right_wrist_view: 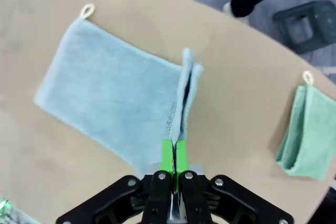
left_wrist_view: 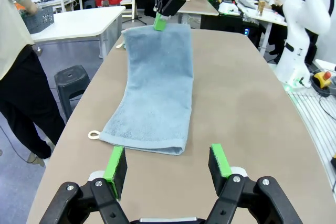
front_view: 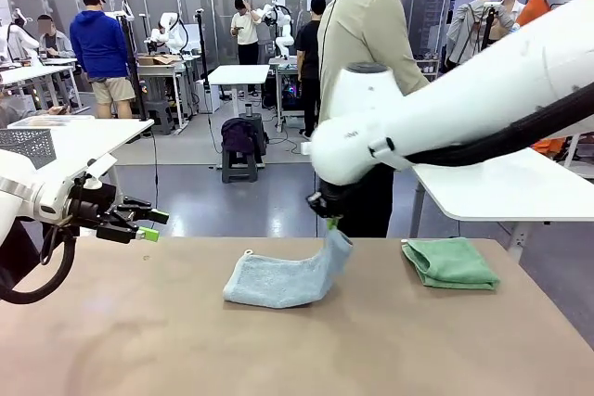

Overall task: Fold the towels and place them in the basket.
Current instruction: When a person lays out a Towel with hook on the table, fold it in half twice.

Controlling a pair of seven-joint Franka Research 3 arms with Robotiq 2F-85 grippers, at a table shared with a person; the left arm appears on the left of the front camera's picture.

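Note:
A pale grey-blue towel [front_view: 274, 280] lies flat mid-table, its right end pulled up off the surface. My right gripper [front_view: 331, 223] is shut on that raised end. The right wrist view shows the pinched fold of the grey-blue towel [right_wrist_view: 105, 93] between its closed pads, with the right gripper [right_wrist_view: 174, 148] just below. A folded mint green towel [front_view: 450, 261] [right_wrist_view: 304, 135] rests at the table's right. My left gripper [front_view: 148, 225] hovers open at the left end, holding nothing. From the left wrist, the left gripper [left_wrist_view: 168, 163] faces the grey-blue towel [left_wrist_view: 155, 85] lengthwise. The basket is in view.
A person [front_view: 367, 34] stands at the far side behind the towels. A light grey perforated basket [front_view: 26, 144] sits on a white side table at the left. A black stool [left_wrist_view: 73, 80] stands beside the table's far edge. Bare tabletop [front_view: 297, 350] spreads in front of the towels.

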